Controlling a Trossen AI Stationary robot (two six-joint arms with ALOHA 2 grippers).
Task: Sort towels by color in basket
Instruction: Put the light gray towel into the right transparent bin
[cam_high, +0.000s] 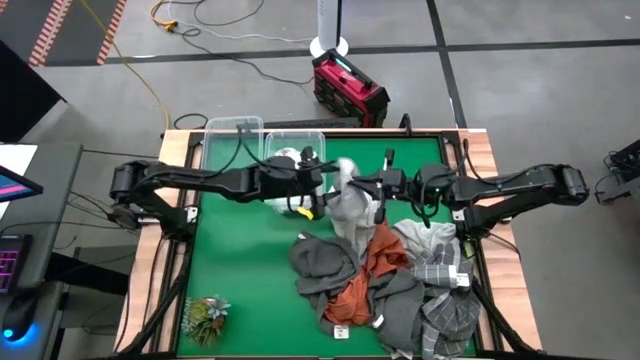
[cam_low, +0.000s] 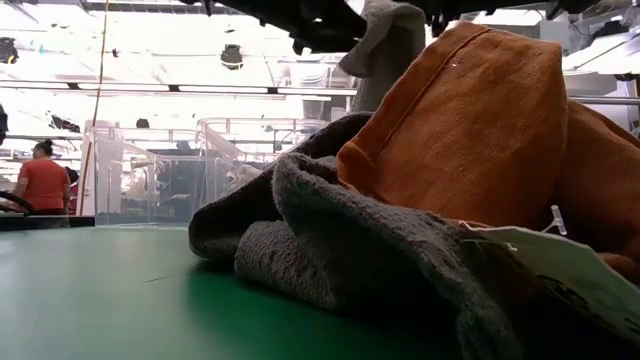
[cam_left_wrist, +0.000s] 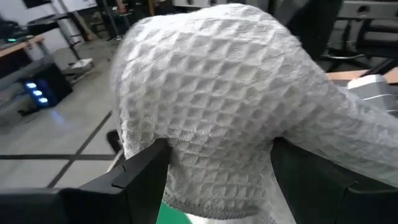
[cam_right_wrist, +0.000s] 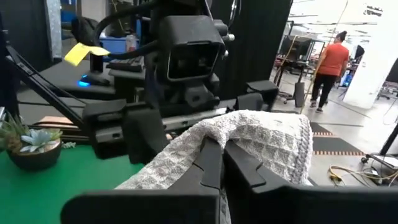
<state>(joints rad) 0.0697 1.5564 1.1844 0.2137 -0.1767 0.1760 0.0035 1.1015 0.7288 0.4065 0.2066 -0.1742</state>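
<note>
A white waffle-weave towel (cam_high: 347, 210) hangs above the green table (cam_high: 250, 260) between my two grippers, and it also shows in the low view (cam_low: 385, 45). My left gripper (cam_high: 322, 185) comes from the left and my right gripper (cam_high: 372, 187) from the right. Both hold the towel. Its lower end hangs down to the pile near the table's right. There the rust-orange towel (cam_high: 370, 270), dark grey towels (cam_high: 325, 260) and a grey plaid towel (cam_high: 440, 265) lie heaped on one another. My left gripper (cam_left_wrist: 219, 174) has a thick bunch of the white towel (cam_left_wrist: 211, 93) between its two fingers (cam_left_wrist: 149, 168), which stand well apart. The fingers come level from the table's left. The towel bulges up over them. My right gripper (cam_right_wrist: 227, 165) pinches a fold of the towel's upper part (cam_right_wrist: 249, 140) between its two fingers. They come level from the table's right, facing my left gripper. The towel drapes down over both sides of them.
Two clear plastic baskets (cam_high: 232, 135) (cam_high: 298, 140) stand at the table's far edge. A small potted plant (cam_high: 205, 315) sits at the near left corner. A red case (cam_high: 348, 88) lies on the floor beyond the table. A person in red (cam_low: 42, 180) stands far off. Bare green table lies at the left.
</note>
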